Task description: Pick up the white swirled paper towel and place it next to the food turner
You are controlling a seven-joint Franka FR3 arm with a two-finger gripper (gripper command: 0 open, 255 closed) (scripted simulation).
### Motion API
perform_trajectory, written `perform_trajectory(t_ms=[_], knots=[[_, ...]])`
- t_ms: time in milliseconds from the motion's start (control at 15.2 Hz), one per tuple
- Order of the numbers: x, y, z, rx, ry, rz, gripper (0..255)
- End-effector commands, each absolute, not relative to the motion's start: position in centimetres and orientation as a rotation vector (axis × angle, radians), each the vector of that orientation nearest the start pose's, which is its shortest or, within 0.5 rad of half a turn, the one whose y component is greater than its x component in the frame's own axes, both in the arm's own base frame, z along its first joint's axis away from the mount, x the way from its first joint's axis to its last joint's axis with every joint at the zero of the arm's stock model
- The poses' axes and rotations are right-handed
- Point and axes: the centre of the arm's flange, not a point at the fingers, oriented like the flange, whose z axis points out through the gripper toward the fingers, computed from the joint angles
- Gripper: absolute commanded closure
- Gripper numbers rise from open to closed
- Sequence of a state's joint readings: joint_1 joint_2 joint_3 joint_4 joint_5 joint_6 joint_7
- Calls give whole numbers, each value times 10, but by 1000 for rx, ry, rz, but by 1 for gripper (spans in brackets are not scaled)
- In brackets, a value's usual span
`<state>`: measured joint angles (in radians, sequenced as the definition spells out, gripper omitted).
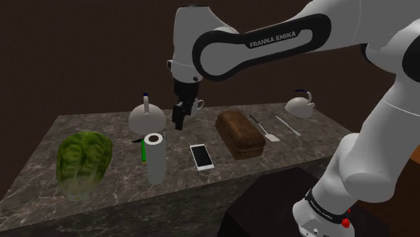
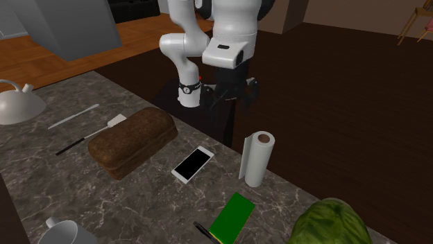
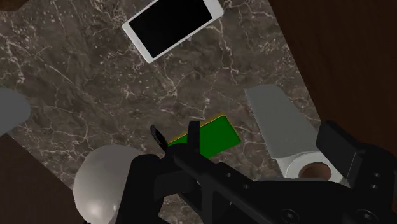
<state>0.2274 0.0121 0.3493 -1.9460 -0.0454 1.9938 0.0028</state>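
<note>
The white paper towel roll stands upright near the table's front edge, also seen as paper towel roll and paper towel roll. The food turner has a dark handle and a white blade and lies flat beyond the brown loaf; it shows too as food turner. My gripper hangs above the table, higher than the roll and toward the shoulder view's right of it. In the wrist view my gripper is open and holds nothing; the roll lies beside one fingertip, untouched.
A brown loaf, a phone and a green book lie on the marble table. Two pale kettles, a mug, a lettuce head and a white utensil stand around.
</note>
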Motion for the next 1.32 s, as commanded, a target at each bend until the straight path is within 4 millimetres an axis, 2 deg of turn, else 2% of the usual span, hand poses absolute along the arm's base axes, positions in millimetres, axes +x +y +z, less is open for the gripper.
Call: perform_trajectory(t_ms=[0,462,528,990,1254], knots=[[482,329,470,-3014,-973,-82,0],[501,415,445,-2957,-1145,-114,0],[501,418,444,-2955,-1151,-115,0],[504,418,405,-2955,-1151,-115,0],[504,418,405,-2955,-1151,-115,0]])
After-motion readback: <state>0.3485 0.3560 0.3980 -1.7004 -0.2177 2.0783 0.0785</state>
